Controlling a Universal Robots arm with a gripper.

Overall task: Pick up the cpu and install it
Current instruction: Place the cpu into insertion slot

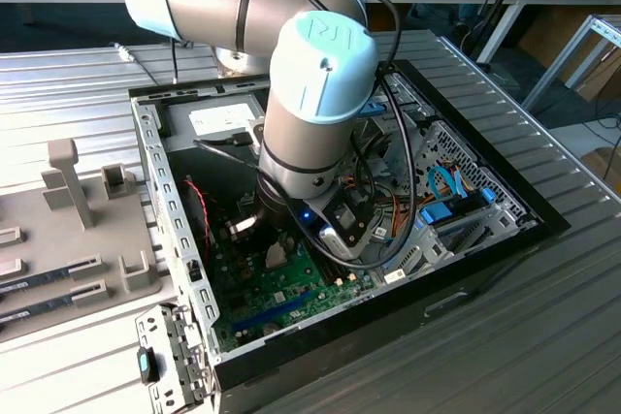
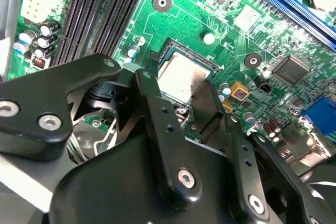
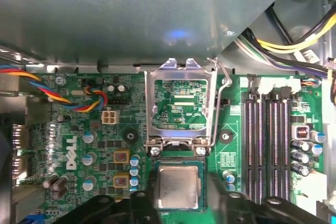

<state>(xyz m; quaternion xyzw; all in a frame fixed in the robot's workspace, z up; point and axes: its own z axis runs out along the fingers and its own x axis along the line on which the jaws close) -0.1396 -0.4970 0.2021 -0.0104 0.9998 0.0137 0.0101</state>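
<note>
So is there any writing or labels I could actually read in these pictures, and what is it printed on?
Motherboard: large white brand logo, a maker's mark, left unquoted.
Motherboard, elsewhere: tiny white component markings, too small to read.
White label on the grey box, exterior view: too small to read.
Arm's end cap: embossed emblem, no readable words.
cpu top: no print readable.

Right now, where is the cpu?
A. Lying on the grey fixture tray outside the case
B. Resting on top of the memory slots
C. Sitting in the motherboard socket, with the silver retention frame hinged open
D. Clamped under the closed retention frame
C: both wrist views show the cpu seated in the socket on the motherboard, between the gripper fingers, with the retention frame standing open beside it.
</note>
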